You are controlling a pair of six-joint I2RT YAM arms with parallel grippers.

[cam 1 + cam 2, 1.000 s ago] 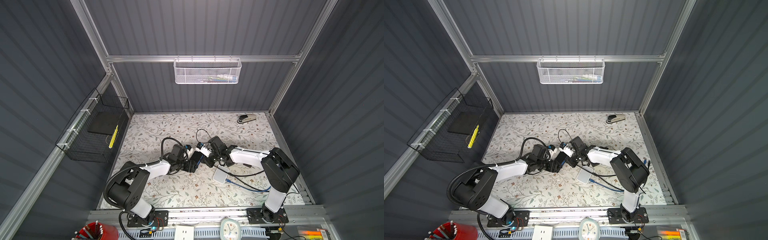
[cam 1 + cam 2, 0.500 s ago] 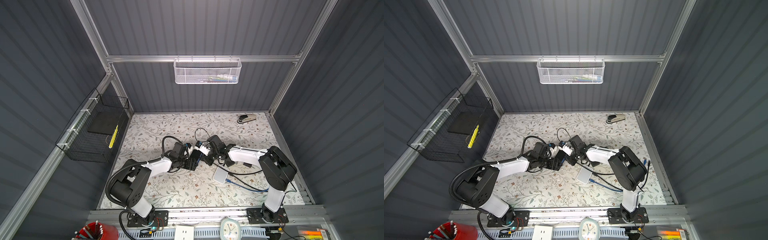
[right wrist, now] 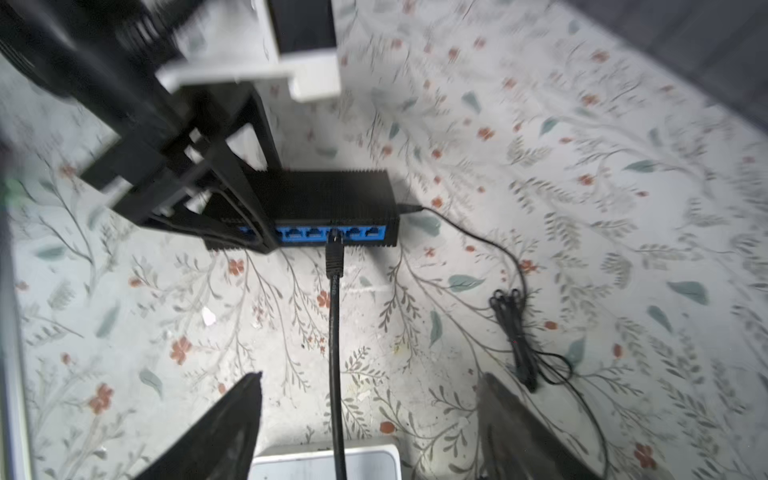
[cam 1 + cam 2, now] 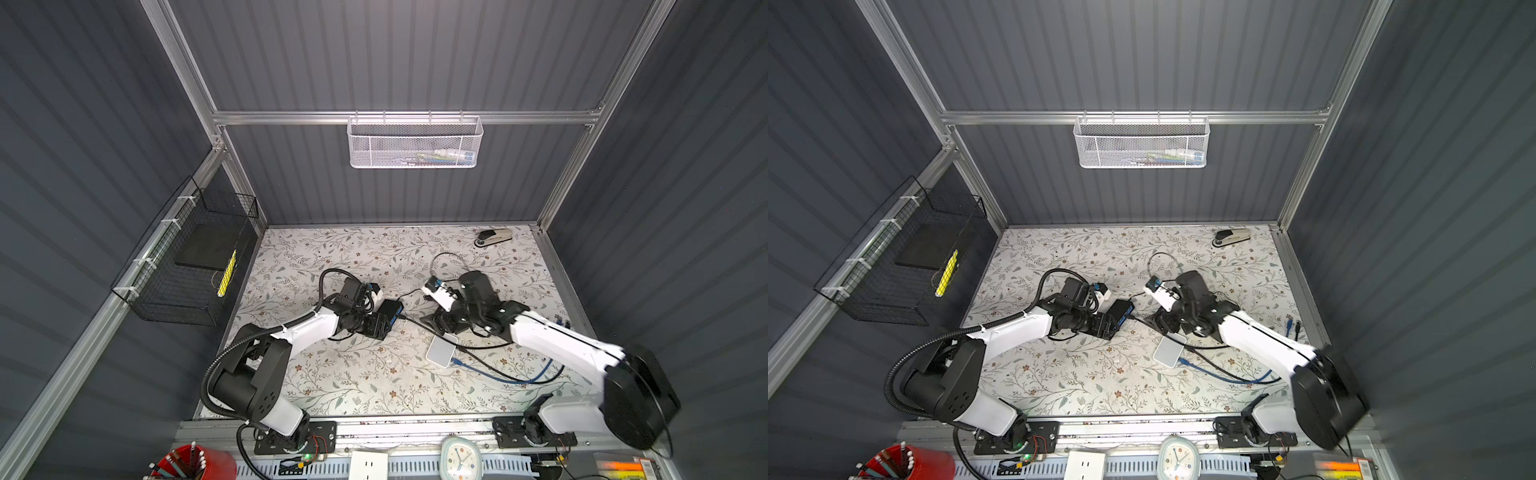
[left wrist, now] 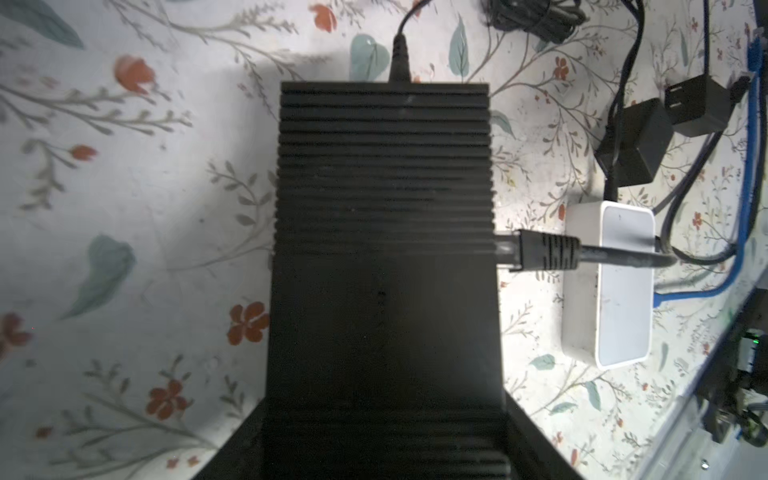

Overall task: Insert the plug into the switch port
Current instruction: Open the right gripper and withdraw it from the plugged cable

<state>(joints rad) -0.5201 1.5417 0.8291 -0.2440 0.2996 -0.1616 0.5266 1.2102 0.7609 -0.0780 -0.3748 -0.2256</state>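
The black switch (image 3: 328, 195) is held up off the floral mat, its row of blue ports facing my right arm. My left gripper (image 5: 382, 415) is shut on the switch (image 5: 382, 199), one finger on each long side; both top views show this left of centre (image 4: 384, 320) (image 4: 1115, 322). The black plug (image 3: 334, 241) sits in one of the middle ports, and its cable runs back between the fingers of my right gripper (image 3: 370, 384). The right gripper is open and holds nothing, a short way back from the switch (image 4: 434, 322). From the left wrist view the plug (image 5: 536, 251) sticks out of the switch's side.
A white box (image 4: 441, 351) lies under the plug's cable, by my right gripper. A blue cable (image 4: 498, 376) and two black power adapters (image 5: 636, 145) lie at the right. A bundled black cord (image 3: 515, 332) lies beside the switch. A stapler (image 4: 494, 237) sits at the back right.
My right gripper has opened, let go of the plug's cable and drawn back to the right. The plug stays in the port. The left gripper still holds the switch.
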